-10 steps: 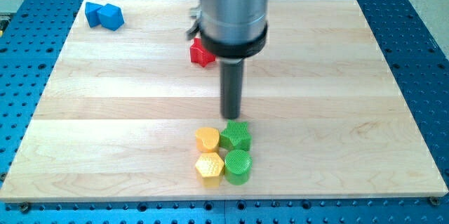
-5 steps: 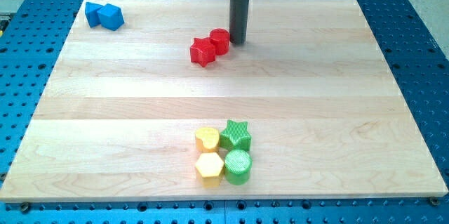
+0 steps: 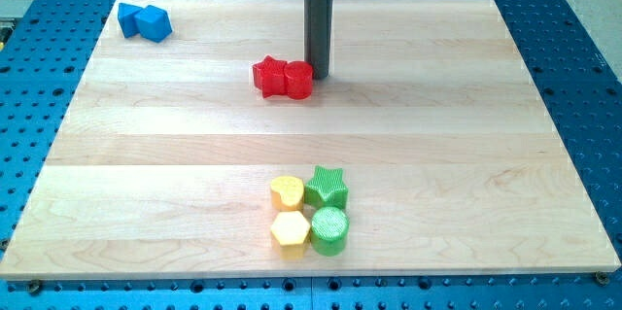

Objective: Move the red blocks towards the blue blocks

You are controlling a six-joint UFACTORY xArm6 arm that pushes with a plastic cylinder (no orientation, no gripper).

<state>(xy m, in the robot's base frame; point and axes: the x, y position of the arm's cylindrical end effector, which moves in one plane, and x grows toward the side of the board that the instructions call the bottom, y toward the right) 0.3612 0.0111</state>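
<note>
My tip stands just at the view's right of the red cylinder, touching it or very nearly so, and that cylinder presses against the red star block on its left; the pair sits in the upper middle of the wooden tabletop. There are no fingers here to be wide or narrow — only the bare rod, which can nudge but not hold. The two blue blocks, touching each other, lie well apart from the reds at the view's top-left corner. The red pieces look like small, light, rigid plastic, likely to slide easily on the smooth wood yet also to spin or slip sideways off a round rod, so I judge the push should go through the middle of the cylinder's right face, steered up and left, with the star riding ahead. Near the view's bottom sit a yellow rounded block, a yellow hexagon, a green star and a green cylinder, clustered together. The arm above the rod's mount is cut off at the view's top, and the exact shapes of the blue blocks are hard to make out.
</note>
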